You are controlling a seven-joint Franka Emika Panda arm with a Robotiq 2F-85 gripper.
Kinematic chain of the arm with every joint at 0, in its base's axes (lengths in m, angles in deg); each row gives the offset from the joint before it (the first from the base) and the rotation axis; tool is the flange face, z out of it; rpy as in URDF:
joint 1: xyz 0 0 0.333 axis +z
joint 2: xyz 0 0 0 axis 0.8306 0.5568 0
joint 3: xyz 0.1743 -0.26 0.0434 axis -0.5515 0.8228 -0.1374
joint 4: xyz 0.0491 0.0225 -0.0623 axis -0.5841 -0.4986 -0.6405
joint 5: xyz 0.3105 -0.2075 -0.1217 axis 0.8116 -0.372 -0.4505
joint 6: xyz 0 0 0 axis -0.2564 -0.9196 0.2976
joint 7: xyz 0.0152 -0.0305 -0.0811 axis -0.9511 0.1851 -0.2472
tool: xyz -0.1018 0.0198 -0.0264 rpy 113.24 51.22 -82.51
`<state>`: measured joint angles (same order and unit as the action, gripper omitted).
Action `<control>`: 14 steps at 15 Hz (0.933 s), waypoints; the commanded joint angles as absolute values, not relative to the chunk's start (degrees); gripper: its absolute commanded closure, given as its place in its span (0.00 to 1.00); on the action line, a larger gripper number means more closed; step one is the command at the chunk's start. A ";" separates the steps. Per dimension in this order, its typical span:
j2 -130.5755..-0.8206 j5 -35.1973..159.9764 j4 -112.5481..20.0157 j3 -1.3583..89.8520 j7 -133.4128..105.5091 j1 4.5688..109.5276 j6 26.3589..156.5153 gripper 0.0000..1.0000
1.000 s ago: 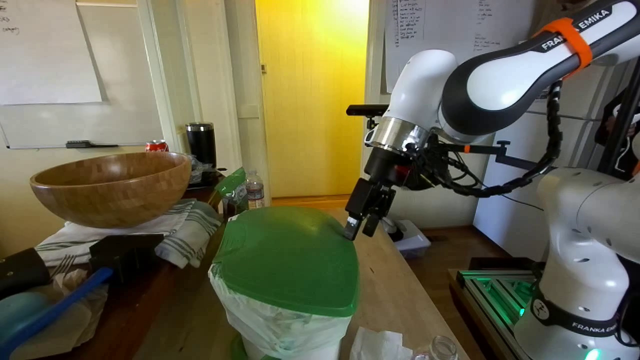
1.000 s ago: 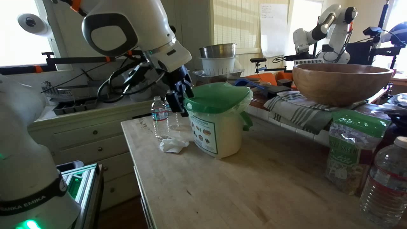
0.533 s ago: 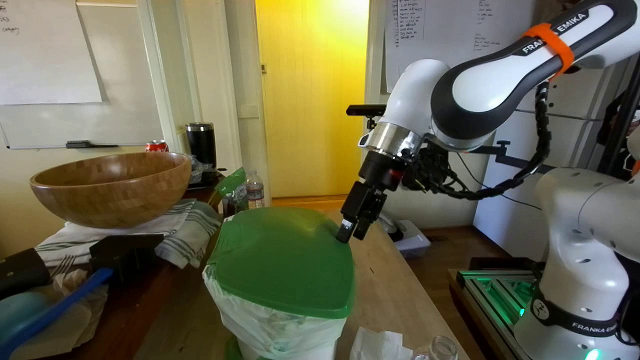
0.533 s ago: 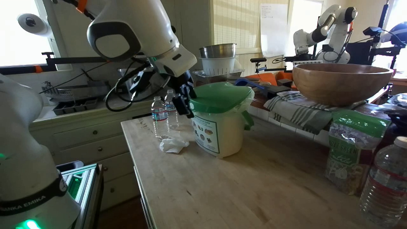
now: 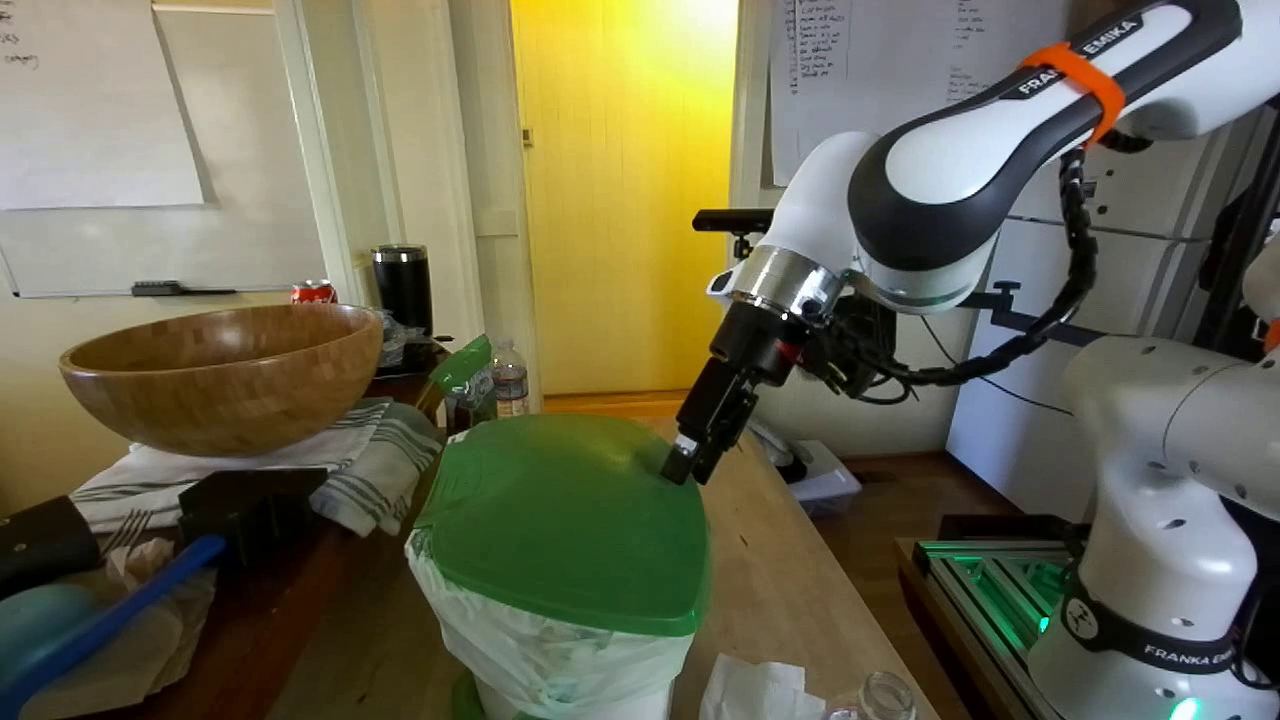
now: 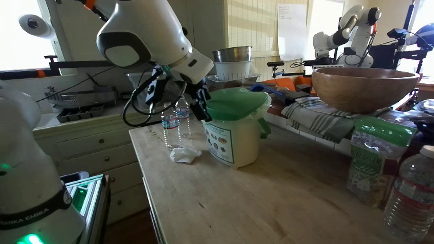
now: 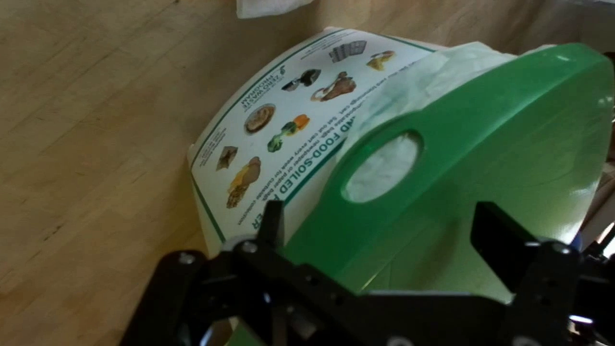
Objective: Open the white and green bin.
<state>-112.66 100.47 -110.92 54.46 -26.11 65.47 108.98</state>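
Bin (image 6: pixel 242 147) is standing upright on the table (image 6: pixel 271 200); lid (image 5: pixel 570 510) is lying down over it in both exterior views, so opening isn't done. Gripper (image 7: pixel 379 209) is hanging at the lid's robot-side edge, fingers (image 7: pixel 499 240) spread wide, holding nothing. Wrist view is putting that edge between them; not seeing whether they're touching it. Remaining, I'm guessing: closing on the edge, raising it, swinging the lid up.
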 commanded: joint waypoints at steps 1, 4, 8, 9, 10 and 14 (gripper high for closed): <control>-111.43 107.05 -110.92 56.65 -31.71 68.63 111.62 0.00; -110.42 115.43 -110.96 55.99 -35.84 68.67 113.29 0.00; -109.66 126.46 -111.04 55.54 -43.58 69.64 115.62 0.00; -109.52 128.99 -111.04 55.45 -45.57 69.84 115.78 0.00; -109.48 131.37 -111.06 55.19 -47.43 70.03 115.96 0.00; -109.81 140.20 -111.20 53.21 -55.03 70.27 116.27 0.00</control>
<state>-110.04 133.73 -111.20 54.66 -49.83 69.32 114.34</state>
